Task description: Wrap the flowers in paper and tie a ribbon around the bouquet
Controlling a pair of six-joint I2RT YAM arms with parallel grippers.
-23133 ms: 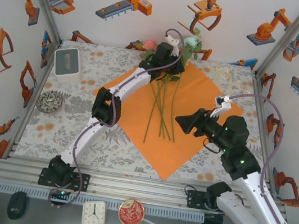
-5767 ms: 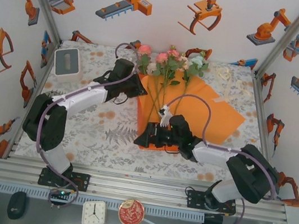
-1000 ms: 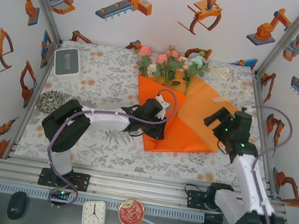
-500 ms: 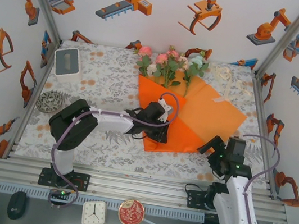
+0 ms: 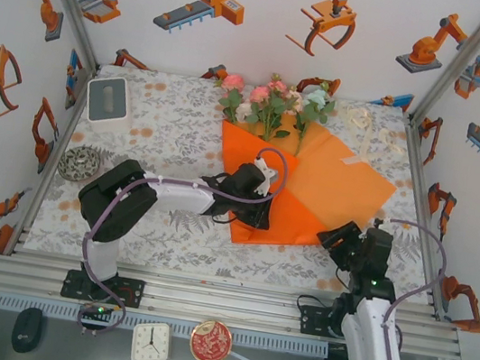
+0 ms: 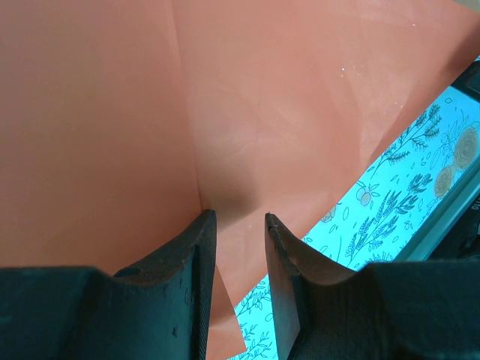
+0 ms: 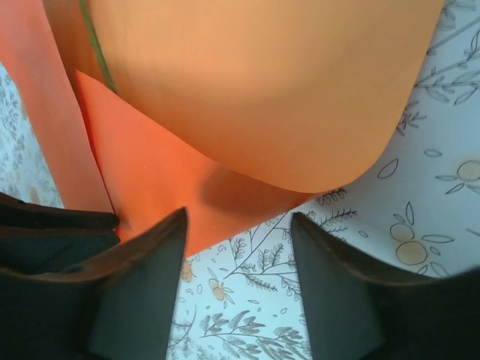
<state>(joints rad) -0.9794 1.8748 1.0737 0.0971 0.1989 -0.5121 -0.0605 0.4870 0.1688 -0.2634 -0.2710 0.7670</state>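
The orange paper (image 5: 330, 190) lies folded over the stems of the flowers (image 5: 272, 94), whose pink, cream and blue blooms stick out at the far end. My left gripper (image 5: 250, 204) rests low on the fold's near left part. In the left wrist view its jaws (image 6: 236, 217) stand a little apart with paper and some tablecloth beyond them. My right gripper (image 5: 340, 240) hovers near the paper's near right corner, open (image 7: 238, 217) over the tablecloth, with the curled paper edge (image 7: 262, 90) and a green stem (image 7: 94, 41) ahead. The cream ribbon (image 5: 357, 118) lies at the back right.
A white box (image 5: 106, 100) stands at the back left and a round metal dish (image 5: 78, 164) lies by the left wall. A small clock (image 5: 149, 342) and a red disc (image 5: 211, 341) sit below the table's near rail (image 5: 202, 302).
My right arm has pulled back from the paper's right flap to the near right of the table, its jaws narrower than before. The left gripper moved down and toward the near side and is now on the fold.
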